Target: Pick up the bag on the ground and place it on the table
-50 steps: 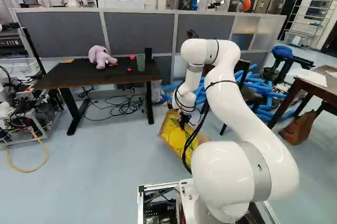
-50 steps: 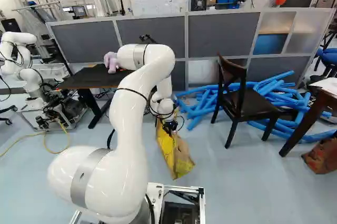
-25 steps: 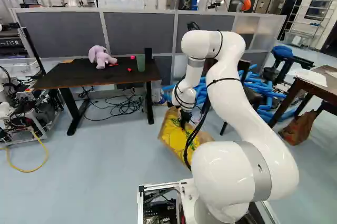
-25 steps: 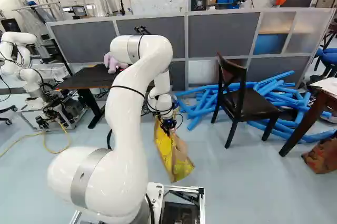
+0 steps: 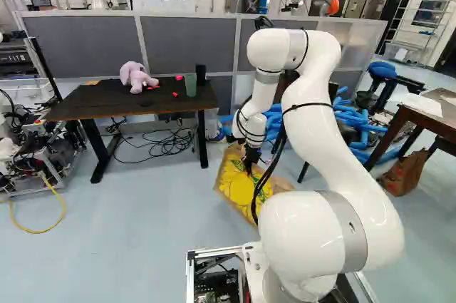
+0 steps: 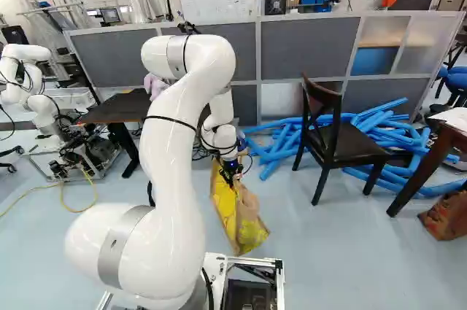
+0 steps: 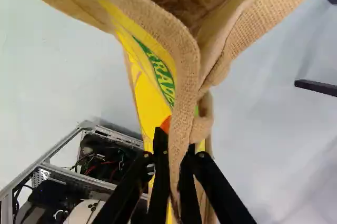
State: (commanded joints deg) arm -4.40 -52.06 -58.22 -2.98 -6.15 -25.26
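Gripper (image 7: 175, 147) pressed from both sides on the rim of the bag (image 5: 239, 183), one finger on each face of the burlap edge. White arm (image 5: 313, 96) arches over it, right of the middle of the left base view; if it swings low toward the table, I'd expect the bag's bottom to catch the tabletop edge. The table (image 5: 107, 105) stands in the left half of that view, well apart from the bag, so the load must be carried both up and across. In the right half of the right base view, the chair (image 6: 339, 142) and blue foam tubes (image 6: 271, 151) could snag a bag that swings wide. The bag slants below the gripper, mouth gaping, its lower end seemingly on the floor. Held at one spot of the rim, it may twist or slip if there is weight inside; I cannot tell what it holds. The loose black cable (image 5: 268, 182) hanging by the bag could hook it. Setting down carelessly could knock the plush toy (image 5: 135, 77) or tip the green cup (image 5: 190, 85) at the table's right end
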